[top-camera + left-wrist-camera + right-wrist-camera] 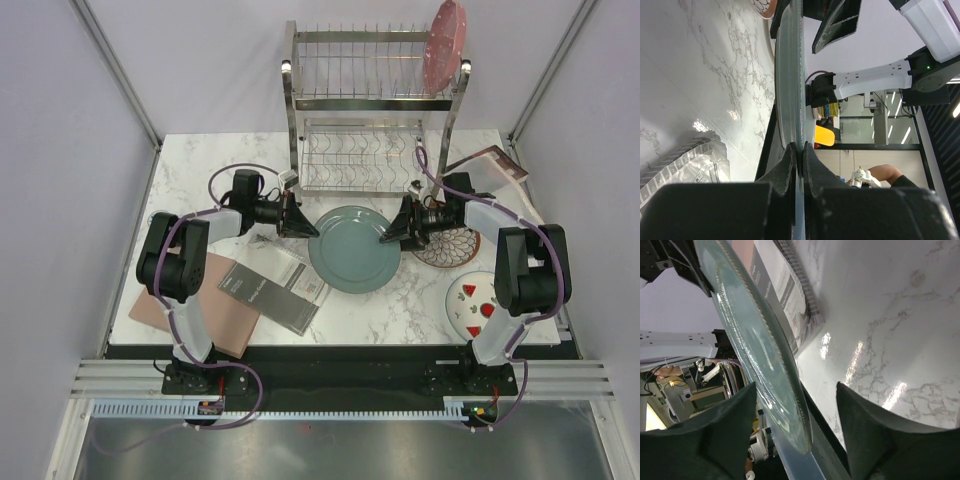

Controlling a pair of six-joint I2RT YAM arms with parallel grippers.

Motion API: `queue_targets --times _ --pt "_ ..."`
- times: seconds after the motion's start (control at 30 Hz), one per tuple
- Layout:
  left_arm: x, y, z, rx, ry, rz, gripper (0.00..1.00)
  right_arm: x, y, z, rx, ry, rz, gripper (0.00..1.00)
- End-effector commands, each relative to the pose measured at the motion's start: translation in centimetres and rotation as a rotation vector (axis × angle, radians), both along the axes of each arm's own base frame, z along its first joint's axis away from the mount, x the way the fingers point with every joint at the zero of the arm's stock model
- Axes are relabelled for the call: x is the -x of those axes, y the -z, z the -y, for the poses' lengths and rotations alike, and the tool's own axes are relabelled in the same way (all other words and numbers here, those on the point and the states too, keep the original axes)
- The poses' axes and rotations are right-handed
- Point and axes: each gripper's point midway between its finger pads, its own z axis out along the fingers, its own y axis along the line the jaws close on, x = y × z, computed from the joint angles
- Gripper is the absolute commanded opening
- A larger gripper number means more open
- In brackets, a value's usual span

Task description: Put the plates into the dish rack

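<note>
No brand or label can be read. Pale print is carried on the dark grey booklet [272,290], but it is too small to be made out from above, and in the right wrist view its text blocks are blurred.

The grey-green plate [353,248] is seen at the middle of the white, grey-veined marble tabletop [400,300], between the two arms. It is round, plain and glossy, with a finely ribbed rim. Its left rim is pinched by the left gripper [300,226], whose black fingers [790,165] are pressed against both faces of the thin edge. The right gripper [388,237] is placed at the opposite rim; its matte black fingers [875,440] are spread wide, with the plate's edge lying between them. The plate is held up off the marble.

The dish rack [365,95], made of shiny steel wire in two tiers, is set at the far edge. The pink plate with white dots [445,45] is stood upright at the right end of its upper tier.

The brown-rimmed petal plate [452,250] is partly covered by the right arm. The white strawberry plate [475,303] is laid flat near it. A flat brown board [195,310] is partly overlapped by the booklet at the left.
</note>
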Motion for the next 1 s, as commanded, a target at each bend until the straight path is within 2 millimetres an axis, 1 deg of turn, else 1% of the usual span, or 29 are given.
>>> queue_targets --times 0.0,0.1,0.2,0.23,0.37,0.47,0.57,0.67,0.77,0.87,0.9,0.97 --pt "1.6 -3.8 -0.7 0.118 0.159 0.015 0.02 -1.3 -2.8 -1.4 -0.125 -0.030 0.055 0.67" --pt "1.2 -3.2 -0.6 0.112 0.151 0.008 0.02 -1.2 -3.3 -1.6 -0.147 -0.036 0.061 0.54" --pt "0.8 -2.5 -0.4 0.106 0.143 0.000 0.02 -1.0 -3.8 -1.7 -0.168 -0.042 0.063 0.50" --pt "0.6 -1.9 -0.4 0.103 0.140 -0.008 0.02 -0.8 -3.6 -1.7 -0.171 -0.040 0.048 0.49" --pt "0.0 -0.9 -0.2 0.095 0.128 -0.009 0.02 -0.5 -3.6 -1.8 -0.163 -0.038 0.047 0.45" --pt "-0.3 -0.7 -0.1 0.098 0.129 -0.004 0.02 -0.1 -3.3 -2.0 -0.144 -0.039 0.047 0.44" --pt "-0.6 -1.0 0.0 0.103 0.129 0.019 0.02 0.6 -3.1 -2.4 -0.135 -0.053 0.054 0.43" --pt "-0.7 -1.2 0.0 0.103 0.128 0.011 0.02 0.7 -3.0 -2.6 -0.119 -0.053 0.058 0.42" --pt "-0.7 -1.2 0.0 0.105 0.130 0.012 0.02 0.5 -2.9 -2.5 -0.110 -0.049 0.064 0.37" --pt "-0.6 -1.2 0.1 0.104 0.131 0.011 0.02 0.1 -3.1 -2.7 -0.103 -0.049 0.074 0.23" --pt "-0.6 -1.1 0.1 0.103 0.130 0.002 0.02 0.0 -3.1 -2.7 -0.099 -0.046 0.074 0.14" --pt "-0.7 -1.1 0.1 0.102 0.127 -0.001 0.04 -0.3 -3.2 -2.6 -0.093 -0.042 0.083 0.05"
